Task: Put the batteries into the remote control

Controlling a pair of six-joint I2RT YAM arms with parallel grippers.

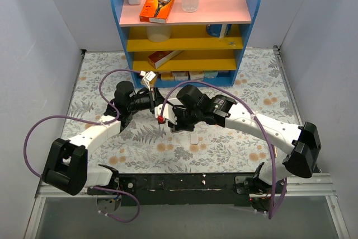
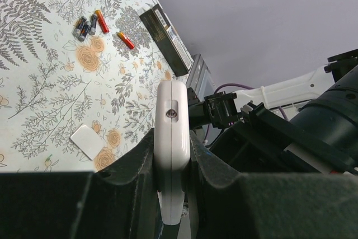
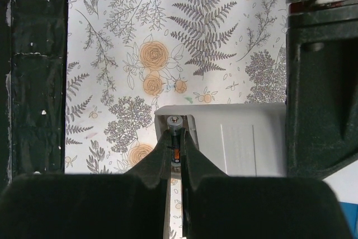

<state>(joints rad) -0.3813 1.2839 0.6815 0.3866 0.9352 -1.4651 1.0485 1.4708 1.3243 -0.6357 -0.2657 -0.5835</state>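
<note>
My left gripper (image 2: 170, 139) is shut on the white remote control (image 2: 171, 117) and holds it edge-on above the table; both also show in the top view, gripper (image 1: 152, 101) and remote (image 1: 164, 109). My right gripper (image 3: 175, 141) is shut on one battery (image 3: 176, 150), whose silvery end (image 3: 175, 121) sits in the open corner compartment of the remote's plain back (image 3: 235, 144). In the top view the right gripper (image 1: 169, 118) meets the remote at mid-table. Several loose batteries (image 2: 85, 26) lie on the floral table, two of them red-ended (image 2: 102, 22).
A white battery cover (image 2: 86, 141) lies on the table, also seen from above (image 1: 193, 138). A long black box (image 2: 165, 40) lies near the batteries. A blue shelf unit (image 1: 184, 32) with boxes and a bottle stands at the back. A black rail (image 1: 184, 182) runs along the near edge.
</note>
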